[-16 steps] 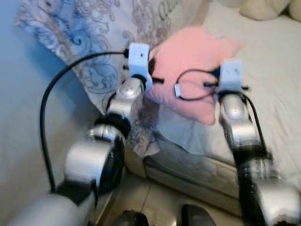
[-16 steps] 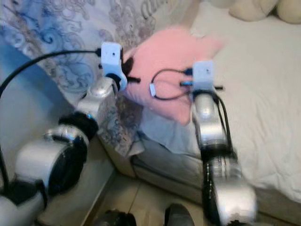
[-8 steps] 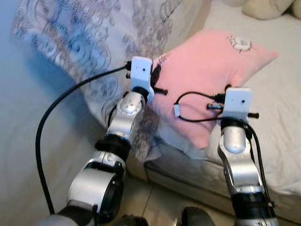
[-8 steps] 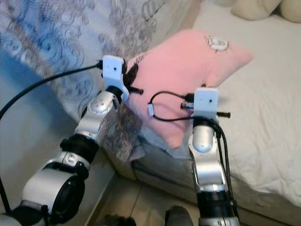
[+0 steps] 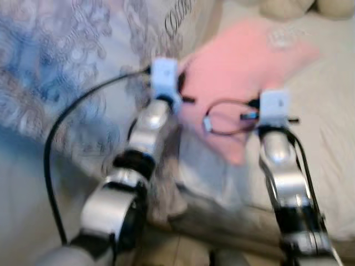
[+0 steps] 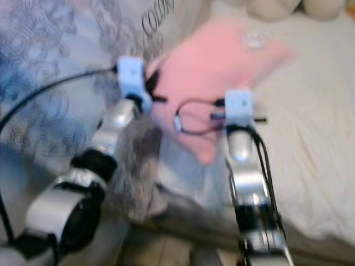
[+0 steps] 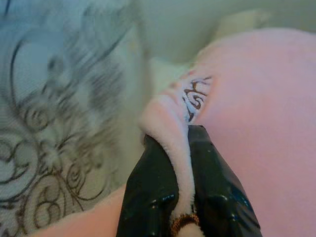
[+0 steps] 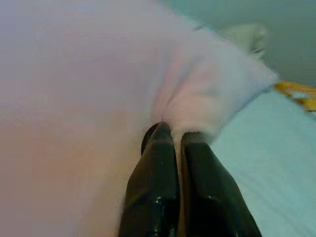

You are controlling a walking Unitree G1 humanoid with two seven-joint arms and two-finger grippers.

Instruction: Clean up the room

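Both your silver arms reach out over the bed edge, and each set of black fingers is clamped on the soft pink plush pillow: left gripper pinching a corner seam, right gripper pinching the lower edge. Since half a second ago the pillow has lifted and swung farther over the white bed, beside the grey swirl-patterned curtain. You're carrying it towards the head, likely ready to set down.

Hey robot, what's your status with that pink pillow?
Left gripper and right gripper both shut on pink pillow. Pillow held over bed. Patterned curtain alongside left arm.
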